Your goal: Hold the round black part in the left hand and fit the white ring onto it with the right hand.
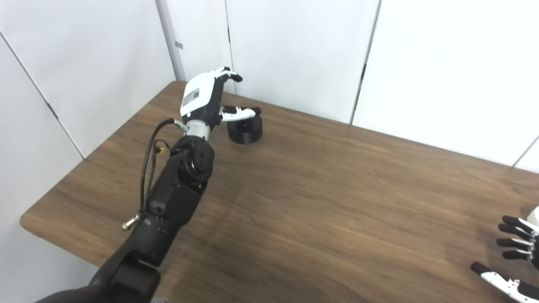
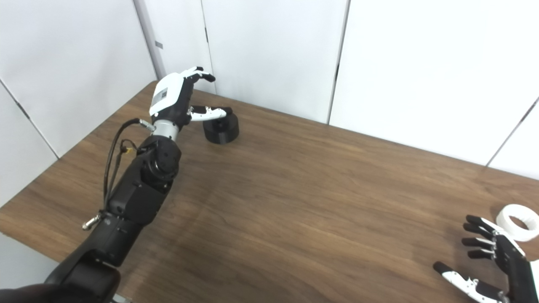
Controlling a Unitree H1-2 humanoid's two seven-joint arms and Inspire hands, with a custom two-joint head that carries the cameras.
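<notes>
Zero steps finished. My left hand (image 2: 179, 99) is spread wide beside the round black plastic part (image 2: 220, 129) near the brown wooden table's (image 2: 294, 202) far left corner, grasping nothing. My right hand (image 2: 497, 261) waits unclenched near the right edge, beside the untouched white plastic ring (image 2: 518, 216).

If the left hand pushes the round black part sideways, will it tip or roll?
The black part stands on its flat end and looks squat, so it would probably slide on the table, not tip. Laid on its side, it could roll. The left hand is open beside it.
</notes>
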